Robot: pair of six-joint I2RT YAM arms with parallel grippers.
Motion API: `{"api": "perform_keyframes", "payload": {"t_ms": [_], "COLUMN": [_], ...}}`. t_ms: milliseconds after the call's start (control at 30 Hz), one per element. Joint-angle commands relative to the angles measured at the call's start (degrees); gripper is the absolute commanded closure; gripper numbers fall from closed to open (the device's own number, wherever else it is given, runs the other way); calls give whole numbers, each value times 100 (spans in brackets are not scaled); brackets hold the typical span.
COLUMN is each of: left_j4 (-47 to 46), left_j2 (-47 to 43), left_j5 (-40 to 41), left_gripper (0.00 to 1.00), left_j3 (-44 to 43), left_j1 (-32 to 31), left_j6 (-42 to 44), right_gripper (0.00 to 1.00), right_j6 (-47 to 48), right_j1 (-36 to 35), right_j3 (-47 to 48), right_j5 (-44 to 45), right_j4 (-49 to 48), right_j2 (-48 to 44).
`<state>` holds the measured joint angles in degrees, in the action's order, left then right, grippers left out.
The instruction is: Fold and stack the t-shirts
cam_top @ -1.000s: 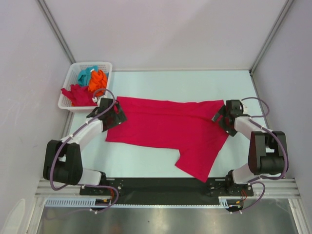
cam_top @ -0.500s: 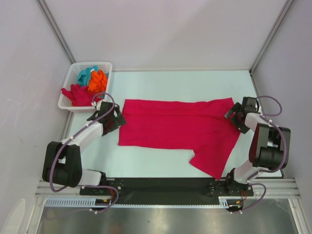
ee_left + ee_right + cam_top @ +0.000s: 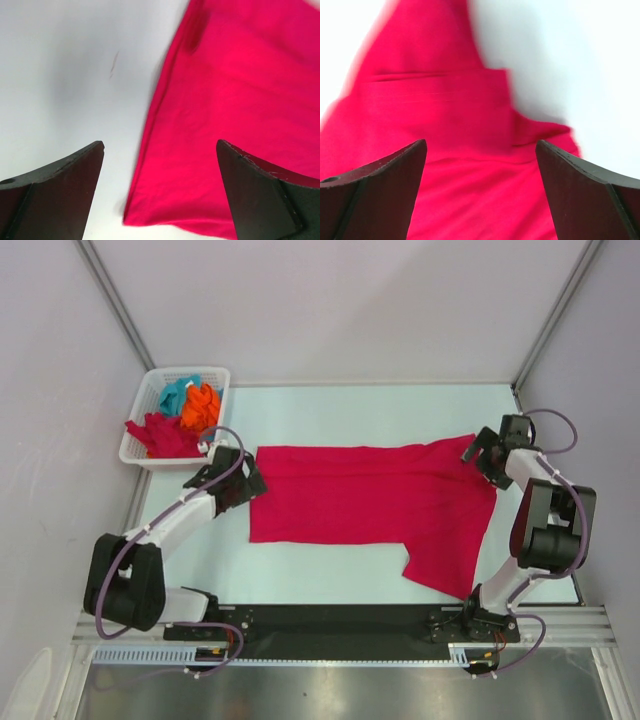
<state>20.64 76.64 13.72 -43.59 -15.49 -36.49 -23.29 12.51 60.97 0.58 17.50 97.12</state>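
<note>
Cloth lies between my grippers: the crimson t-shirt [image 3: 370,505] spreads flat on the pale table [image 3: 360,410], long axis left to right. My left gripper [image 3: 248,480], jaws wide and empty, straddles its left edge. My right gripper [image 3: 480,454], equally open, hovers over its far right corner, near the side wall [image 3: 590,390].

Top overhead; wrist cams near t-shirt [image 3: 370,495].

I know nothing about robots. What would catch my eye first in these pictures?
A big crimson t-shirt lies spread out across the middle of the pale table. The left claw and right claw hang open at its two ends, holding nothing. In the far left corner a white basket holds a crumpled teal shirt, orange shirt and red shirt.
</note>
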Motion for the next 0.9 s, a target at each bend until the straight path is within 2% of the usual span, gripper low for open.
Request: {"api": "perform_keyframes", "payload": {"t_ms": [0,100,200,333,400,433,667,867], "left_j4": [-525,-465,-570,-772,-790,-790,-421,-386], "left_j2": [183,727,1236,1852,2073,2300,3057,3243], "left_j5": [-122,-281,-510,-949,-880,-845,-449,-28], "left_gripper": [0,0,4,19,25,31,35,37], "left_j3": [-1095,-1905,-2390,-2575,-2663,-2724,-3348,-3331], "left_j1": [-7,-7,-16,-25,-51,-60,-77,-86], "left_j6": [493,713,819,863,880,950,1267,1329], "right_gripper": [3,2,3,6,7,7,8,8], "right_j6": [290,158,123,35,9,9,132,61], "right_j1": [-267,-319,-442,-592,-645,-645,-584,-460], "right_j3": [941,1179,1277,1304,1286,1268,1154,1040], "right_j5": [-392,-637,-691,-761,-735,-726,-480,-664], "right_j4": [631,580,335,97,-17,-36,-44,-159], "right_j2": [-885,-1168,-995,-477,-274,-107,193,193]}}
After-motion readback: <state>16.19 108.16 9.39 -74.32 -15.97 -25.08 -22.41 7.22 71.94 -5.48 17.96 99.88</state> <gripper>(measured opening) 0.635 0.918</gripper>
